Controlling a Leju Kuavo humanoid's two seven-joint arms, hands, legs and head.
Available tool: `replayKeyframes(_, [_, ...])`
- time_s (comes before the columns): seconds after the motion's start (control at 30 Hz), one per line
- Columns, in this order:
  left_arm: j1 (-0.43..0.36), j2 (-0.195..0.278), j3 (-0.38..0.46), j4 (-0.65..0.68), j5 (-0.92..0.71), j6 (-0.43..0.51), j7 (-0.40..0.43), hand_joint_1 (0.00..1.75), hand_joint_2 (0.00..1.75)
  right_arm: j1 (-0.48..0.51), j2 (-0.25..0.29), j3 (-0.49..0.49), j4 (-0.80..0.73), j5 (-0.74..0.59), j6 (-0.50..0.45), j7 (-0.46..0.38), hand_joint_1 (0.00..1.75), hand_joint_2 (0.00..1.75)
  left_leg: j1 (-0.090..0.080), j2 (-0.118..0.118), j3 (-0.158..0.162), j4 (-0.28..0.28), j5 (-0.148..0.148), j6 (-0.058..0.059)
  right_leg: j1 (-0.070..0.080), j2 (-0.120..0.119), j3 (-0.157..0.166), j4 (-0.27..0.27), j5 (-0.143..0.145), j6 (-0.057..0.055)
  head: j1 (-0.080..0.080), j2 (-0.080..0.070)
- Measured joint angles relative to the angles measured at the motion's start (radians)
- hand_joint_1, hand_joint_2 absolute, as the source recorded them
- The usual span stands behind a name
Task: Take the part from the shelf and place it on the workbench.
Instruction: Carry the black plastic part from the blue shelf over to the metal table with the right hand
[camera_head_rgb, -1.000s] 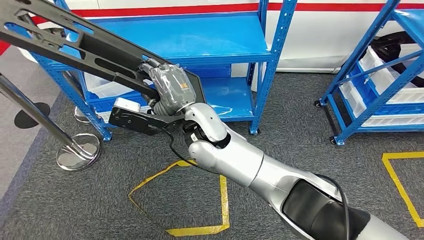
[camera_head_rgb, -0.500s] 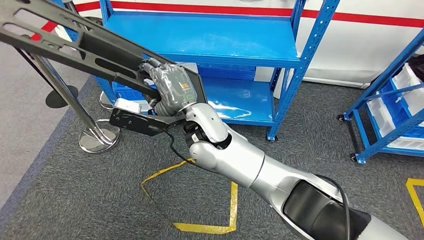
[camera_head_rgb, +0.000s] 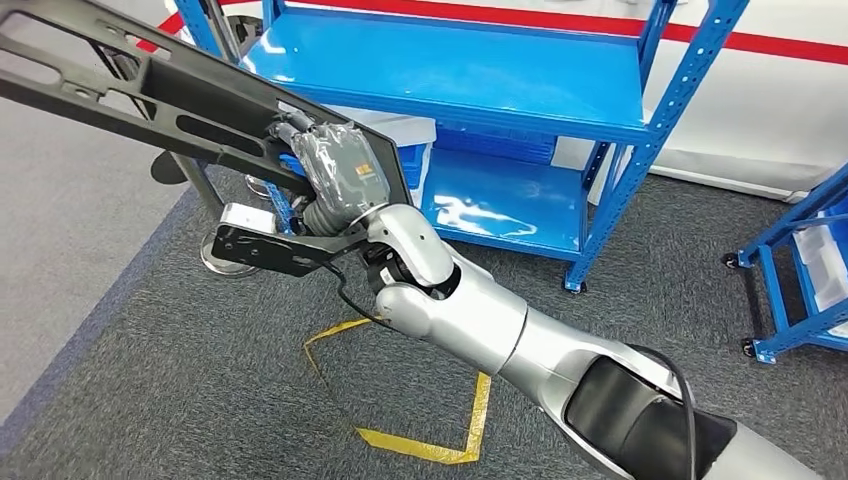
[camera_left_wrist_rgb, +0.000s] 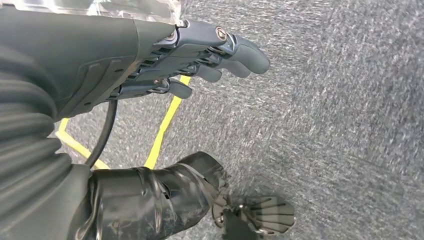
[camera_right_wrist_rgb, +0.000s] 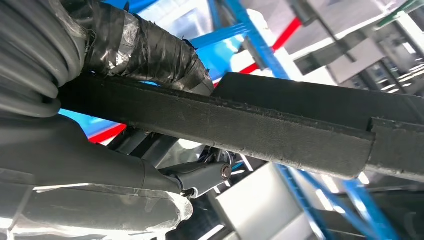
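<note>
Since the earlier frame the view has swung left; the blue shelf (camera_head_rgb: 470, 80) now sits further right. Right hand (camera_head_rgb: 335, 175) grips the long black part (camera_head_rgb: 150, 95), held above carpet. Left hand (camera_left_wrist_rgb: 165, 60) hangs empty, fingers loosely extended.

Our right arm (camera_head_rgb: 500, 330) reaches forward and up to the left, its hand (camera_head_rgb: 335, 175) clamped around the part (camera_head_rgb: 150, 95). Our left hand (camera_left_wrist_rgb: 150, 55) hangs over the floor, fingers (camera_left_wrist_rgb: 235, 50) loosely extended, holding nothing.

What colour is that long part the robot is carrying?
Black. The long part, gripped by the right hand, shows best in the head view.
</note>
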Motion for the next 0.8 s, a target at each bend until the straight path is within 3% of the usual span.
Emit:
replayKeyframes(0.03, [-0.002,0.001,0.0,0.0,0.0,0.001,-0.002,0.0,1.75,-0.001,-0.001,0.0,-0.001,0.013,-0.001,0.0,1.75,1.75,-0.006,0.005,0.007,-0.018,0.001,0.006,0.0,-0.01,0.0,-0.001,0.001,0.002,0.0,0.0])
replayKeyframes(0.1, [-0.001,0.003,0.0,0.0,0.0,0.006,-0.004,0.0,1.75,-0.001,-0.001,-0.001,-0.004,0.043,-0.002,0.005,1.75,1.75,-0.007,-0.015,0.008,-0.029,0.011,0.015,0.0,-0.024,0.004,-0.007,0.003,0.011,-0.002,0.0])
replayKeyframes(0.17, [0.004,0.004,0.0,0.0,0.0,0.013,-0.004,0.0,1.75,-0.001,-0.002,-0.001,-0.007,0.061,-0.001,0.008,1.75,1.75,0.0,-0.032,0.016,-0.049,0.026,0.022,-0.001,0.003,0.001,0.006,-0.012,0.021,0.0,0.0])
replayKeyframes(0.23, [0.003,0.004,0.0,0.0,-0.001,0.017,-0.005,0.0,1.75,0.0,-0.004,-0.001,-0.009,0.066,-0.001,0.007,1.75,1.75,0.006,-0.048,0.017,-0.061,0.037,0.027,-0.004,0.053,-0.035,0.091,-0.064,0.028,0.003,0.0])
replayKeyframes(0.3, [0.001,0.004,0.0,0.0,-0.001,0.018,-0.005,0.0,1.75,0.005,-0.008,-0.001,-0.01,0.068,-0.001,0.007,1.75,1.75,0.007,-0.068,0.012,-0.058,0.039,0.03,-0.007,0.071,-0.086,0.203,-0.111,0.034,0.004,0.0])
replayKeyframes(0.33, [0.001,0.004,0.0,0.0,-0.001,0.019,-0.005,0.0,1.75,0.009,-0.009,-0.001,-0.01,0.072,-0.001,0.007,1.75,1.75,0.008,-0.08,0.009,-0.055,0.039,0.029,-0.009,0.073,-0.096,0.226,-0.112,0.038,0.004,0.0])
replayKeyframes(0.37, [0.002,0.004,0.0,0.0,0.0,0.019,-0.005,0.0,1.75,0.011,-0.011,-0.001,-0.009,0.079,-0.001,0.008,1.75,1.75,0.009,-0.093,0.007,-0.049,0.038,0.028,-0.012,0.074,-0.093,0.22,-0.097,0.042,0.004,0.0])
replayKeyframes(0.4, [0.003,0.004,0.0,0.0,0.0,0.02,-0.004,0.0,1.75,0.012,-0.013,-0.001,-0.01,0.091,-0.001,0.009,1.75,1.75,0.012,-0.106,0.002,-0.041,0.036,0.025,-0.017,0.08,-0.071,0.177,-0.066,0.046,0.004,0.0])
replayKeyframes(0.47, [0.002,0.005,0.0,0.0,-0.001,0.022,-0.004,0.0,1.75,0.009,-0.014,0.0,-0.01,0.122,-0.001,0.012,1.75,1.75,0.018,-0.131,-0.014,-0.015,0.028,0.012,-0.027,0.119,-0.021,0.071,-0.023,0.052,0.004,0.0])
replayKeyframes(0.53, [0.001,0.005,0.0,0.0,-0.001,0.027,-0.004,0.0,1.75,0.009,-0.015,0.0,-0.011,0.145,0.0,0.014,1.75,1.75,0.021,-0.152,-0.033,0.003,0.025,-0.004,-0.029,0.148,-0.004,0.026,-0.017,0.045,0.004,0.0])
replayKeyframes(0.6, [0.005,0.006,0.0,0.0,-0.004,0.033,-0.002,0.0,1.75,0.009,-0.015,0.0,-0.012,0.155,0.002,0.015,1.75,1.75,0.026,-0.17,-0.043,0.0,0.032,-0.017,-0.024,0.134,-0.008,0.026,-0.014,0.03,0.003,0.0])
replayKeyframes(0.63, [0.009,0.005,-0.001,0.0,-0.005,0.035,-0.002,0.0,1.75,0.009,-0.014,0.0,-0.012,0.157,0.004,0.015,1.75,1.75,0.027,-0.168,-0.046,0.0,0.033,-0.022,-0.024,0.124,-0.007,0.022,-0.011,0.022,0.003,0.0])
replayKeyframes(0.7, [0.009,0.004,-0.001,0.0,-0.009,0.038,-0.001,0.0,1.75,0.007,-0.012,0.0,-0.014,0.159,0.006,0.013,1.75,1.75,0.025,-0.127,-0.066,0.036,0.011,-0.029,-0.027,0.103,-0.003,0.011,-0.004,0.01,-0.003,0.0])
replayKeyframes(0.77, [0.004,0.004,-0.002,0.0,-0.012,0.041,0.001,0.0,1.75,0.005,-0.011,0.0,-0.016,0.16,0.008,0.009,1.75,1.75,0.022,-0.075,-0.117,0.14,-0.04,-0.035,-0.024,0.08,-0.001,0.005,-0.001,0.004,-0.009,0.0])
replayKeyframes(0.8, [0.002,0.004,-0.002,0.0,-0.012,0.042,0.002,0.0,1.75,0.005,-0.011,0.0,-0.017,0.16,0.01,0.008,1.75,1.75,0.023,-0.065,-0.144,0.198,-0.062,-0.037,-0.022,0.067,-0.001,0.005,-0.002,0.002,-0.009,0.0])
